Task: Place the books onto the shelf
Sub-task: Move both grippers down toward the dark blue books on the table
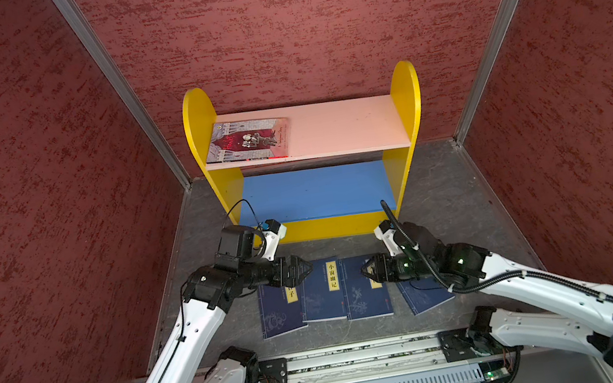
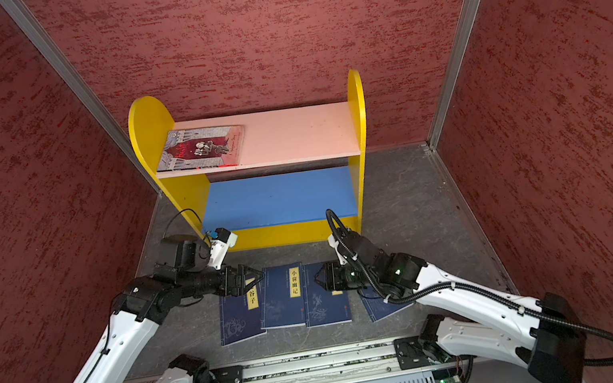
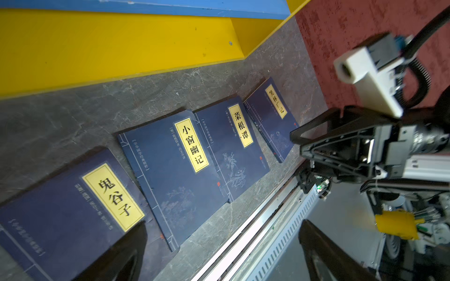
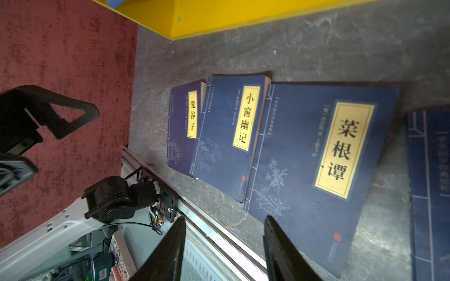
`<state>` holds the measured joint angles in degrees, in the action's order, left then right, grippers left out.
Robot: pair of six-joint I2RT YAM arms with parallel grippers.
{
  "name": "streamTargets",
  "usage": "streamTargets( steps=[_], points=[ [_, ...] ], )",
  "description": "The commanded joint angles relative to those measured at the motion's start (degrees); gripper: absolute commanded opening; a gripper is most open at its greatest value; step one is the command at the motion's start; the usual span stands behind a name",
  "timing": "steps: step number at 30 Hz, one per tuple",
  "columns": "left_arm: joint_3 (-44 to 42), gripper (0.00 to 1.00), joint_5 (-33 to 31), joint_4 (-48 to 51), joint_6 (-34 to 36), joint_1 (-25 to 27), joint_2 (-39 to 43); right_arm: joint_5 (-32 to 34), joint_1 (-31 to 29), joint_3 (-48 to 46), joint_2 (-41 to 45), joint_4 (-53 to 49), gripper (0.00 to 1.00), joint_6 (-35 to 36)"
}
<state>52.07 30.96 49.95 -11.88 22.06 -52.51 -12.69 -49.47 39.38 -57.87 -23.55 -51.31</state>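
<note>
The shelf (image 1: 405,100) stands at the back, with yellow sides, a pink upper board and a blue lower board (image 1: 313,193). A red-and-grey book (image 1: 248,141) lies flat at the left end of the pink board. Several navy books with yellow labels lie in a row on the table: leftmost (image 1: 279,315), second (image 1: 320,295), third (image 1: 363,299), rightmost (image 1: 426,299). My left gripper (image 1: 307,271) hovers wide open over the leftmost book's top end (image 3: 60,214). My right gripper (image 1: 364,269) hovers partly open over the third book (image 4: 316,150). Neither holds anything.
Red textured walls (image 1: 21,185) close in the left, back and right. A metal rail (image 1: 357,354) with both arm bases runs along the table's front edge. The shelf's yellow base board (image 1: 327,227) stands just behind both wrists. Bare grey tabletop (image 1: 443,186) shows right of the shelf.
</note>
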Motion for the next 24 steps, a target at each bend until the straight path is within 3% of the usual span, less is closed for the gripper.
streamTargets(
  steps=[1, 6, 10, 13, 19, 24],
  points=[
    [-1.6, 0.99, -1.2, -7.5, -9.6, -0.1, 0.0, 1.7, -0.5, -1.3, -0.3, 9.6, 0.53, -4.3],
    [-10.8, 0.99, -4.1, -16.4, -21.0, -1.2, -3.0, 2.8, -0.6, -1.3, -4.7, 10.0, 0.54, -4.6],
    [-15.7, 0.99, -5.4, -18.0, -24.5, -5.1, -7.8, 3.6, -0.5, -0.5, -8.2, 10.7, 0.54, -4.8],
    [-16.4, 0.98, -3.8, -17.7, -23.5, -7.3, -10.6, 3.5, -0.5, -1.2, -9.8, 13.5, 0.54, -6.0],
    [-19.3, 0.97, 1.9, -21.1, -21.5, -6.6, -15.2, 2.8, -0.5, -2.5, -12.0, 19.1, 0.54, -7.2],
    [-20.1, 0.96, 2.0, -22.5, -20.8, -5.0, -19.5, 2.9, -0.5, -2.4, -12.8, 20.0, 0.54, -6.9]
  ],
)
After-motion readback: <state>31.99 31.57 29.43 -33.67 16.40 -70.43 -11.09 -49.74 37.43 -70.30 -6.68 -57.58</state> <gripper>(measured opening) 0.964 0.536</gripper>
